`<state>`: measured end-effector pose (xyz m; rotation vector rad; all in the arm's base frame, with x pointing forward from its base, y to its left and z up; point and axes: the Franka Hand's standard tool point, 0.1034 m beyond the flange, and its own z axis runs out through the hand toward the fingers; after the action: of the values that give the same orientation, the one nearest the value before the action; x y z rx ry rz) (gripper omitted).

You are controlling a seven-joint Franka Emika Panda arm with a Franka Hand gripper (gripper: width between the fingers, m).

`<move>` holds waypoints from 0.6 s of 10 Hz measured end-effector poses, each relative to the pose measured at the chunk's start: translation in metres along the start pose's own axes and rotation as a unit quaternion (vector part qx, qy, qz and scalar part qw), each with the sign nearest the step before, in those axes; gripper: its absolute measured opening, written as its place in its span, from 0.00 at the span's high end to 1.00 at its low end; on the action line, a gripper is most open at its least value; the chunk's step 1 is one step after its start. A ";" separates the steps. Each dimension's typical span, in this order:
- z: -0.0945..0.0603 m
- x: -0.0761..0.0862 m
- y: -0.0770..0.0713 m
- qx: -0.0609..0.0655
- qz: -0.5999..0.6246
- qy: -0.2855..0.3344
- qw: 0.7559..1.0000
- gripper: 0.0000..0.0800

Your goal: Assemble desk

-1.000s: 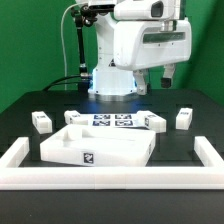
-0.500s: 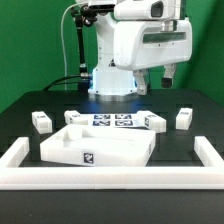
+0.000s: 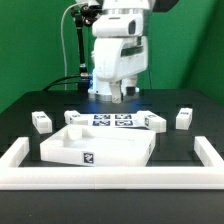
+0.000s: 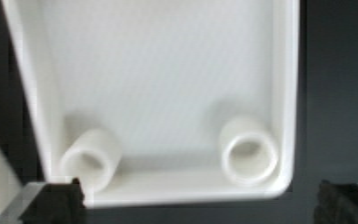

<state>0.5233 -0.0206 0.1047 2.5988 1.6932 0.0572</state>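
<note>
The white tabletop panel (image 3: 97,147) lies rim up in front of the marker board (image 3: 112,121). In the wrist view the tabletop panel (image 4: 167,80) fills the frame, with two round sockets (image 4: 250,155) near one end. Four white block legs lie on the table: two at the exterior view's left (image 3: 41,121) (image 3: 75,117) and two at its right (image 3: 152,122) (image 3: 184,118). My gripper (image 3: 118,93) hangs high above the tabletop panel. It is open and empty; its dark fingertips (image 4: 51,203) sit wide apart at the frame's corners, and the gripper (image 4: 202,205) holds nothing.
A long low white barrier wall (image 3: 110,177) runs along the front and turns back at both sides (image 3: 16,152) (image 3: 207,152). The robot's base (image 3: 108,85) stands behind the marker board. A black pole with cables (image 3: 78,45) stands at the back left.
The arm has swung from the exterior view's right toward the middle. The gripper now hangs over the tabletop panel. The parts on the table have not moved.
</note>
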 end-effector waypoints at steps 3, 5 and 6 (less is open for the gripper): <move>0.007 -0.008 -0.006 0.003 0.009 0.000 1.000 0.19; 0.010 -0.010 -0.008 0.006 0.010 -0.001 1.000 0.19; 0.021 -0.019 -0.013 0.015 -0.003 -0.004 1.000 0.19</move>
<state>0.5053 -0.0327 0.0827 2.6104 1.7133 0.0215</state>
